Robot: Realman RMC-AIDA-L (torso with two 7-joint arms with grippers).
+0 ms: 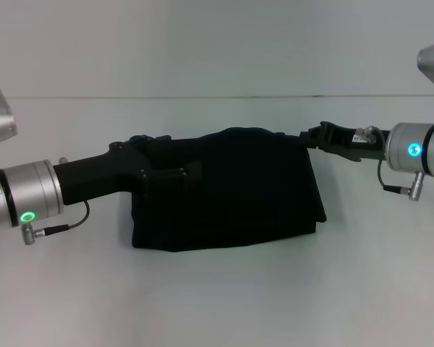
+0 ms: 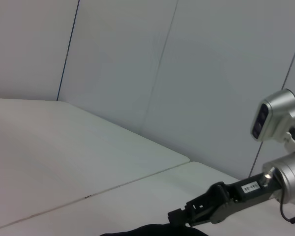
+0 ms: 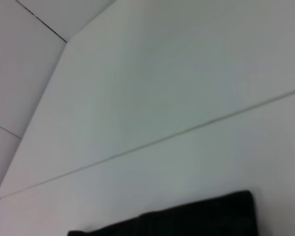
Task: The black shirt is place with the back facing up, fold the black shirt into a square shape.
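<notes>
No lettering shows on the black shirt [image 1: 231,191], which lies folded into a rough block mid-table [image 1: 217,296]. The left gripper [image 1: 175,172] lies over its left part and the right gripper [image 1: 312,137] meets its far right corner; the left one is open and the right one nearly shut. The head view and the left wrist view show a small unreadable label [image 2: 248,186] on the right gripper.

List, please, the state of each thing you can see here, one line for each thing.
black shirt: folded into a compact block, lying on the table, no print showing.
left hand: low over the shirt's left part; open.
right hand: at the shirt's upper right corner; nearly shut.
table: white, carrying the shirt.
</notes>
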